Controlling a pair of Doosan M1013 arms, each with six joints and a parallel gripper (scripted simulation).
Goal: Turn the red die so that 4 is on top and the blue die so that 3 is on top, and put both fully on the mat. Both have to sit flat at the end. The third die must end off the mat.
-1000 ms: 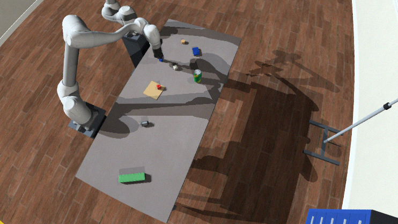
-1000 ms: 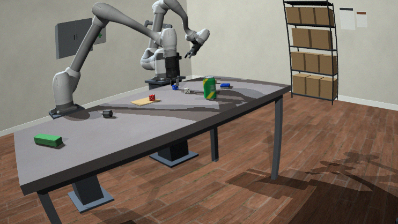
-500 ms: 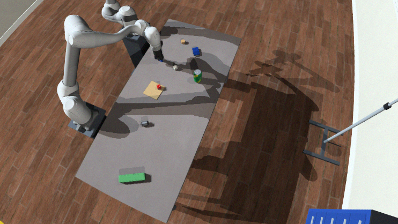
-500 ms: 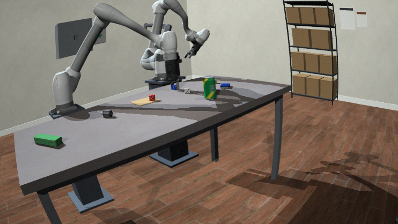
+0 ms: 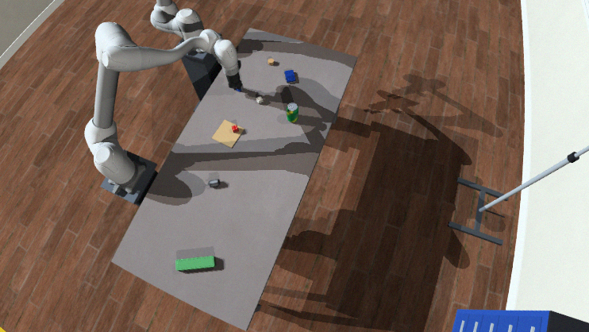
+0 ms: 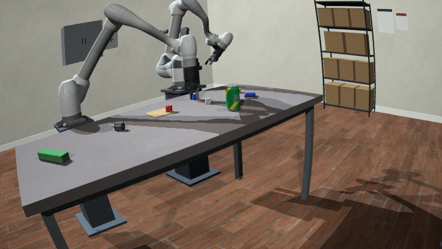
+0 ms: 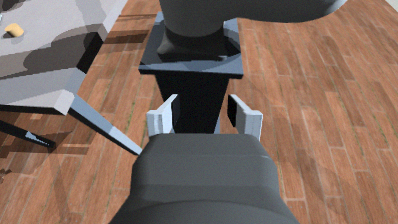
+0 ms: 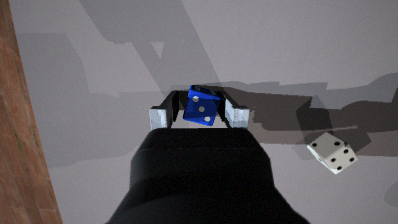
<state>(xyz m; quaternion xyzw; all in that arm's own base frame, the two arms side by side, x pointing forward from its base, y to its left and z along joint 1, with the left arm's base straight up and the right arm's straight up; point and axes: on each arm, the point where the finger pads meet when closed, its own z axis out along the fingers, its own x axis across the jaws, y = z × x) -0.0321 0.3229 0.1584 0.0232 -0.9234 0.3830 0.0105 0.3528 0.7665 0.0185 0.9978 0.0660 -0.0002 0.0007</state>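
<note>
The red die [image 5: 234,129] [image 6: 168,108] sits on the tan mat [image 5: 225,139] [image 6: 153,114], near its edge; its top pips are too small to read. The blue die [image 6: 193,97] [image 8: 201,111] is off the mat, between the fingers of my right gripper [image 6: 194,95] [image 8: 198,100], which are open with gaps beside it. A three-pip face shows large in the right wrist view; which face is on top I cannot tell. The white third die [image 5: 259,99] [image 6: 207,100] [image 8: 332,152] lies on the table off the mat. My left gripper [image 6: 209,61] [image 7: 203,104] is open and empty, high up.
A green can [image 5: 292,113] [image 6: 232,97] stands beyond the white die. A blue block [image 5: 290,75] [image 6: 249,95] and a tan cylinder [image 5: 271,61] [image 7: 14,30] lie farther back. A dark grey piece [image 5: 213,183] [image 6: 119,125] and a green block [image 5: 194,263] [image 6: 53,155] are on the mat's other side.
</note>
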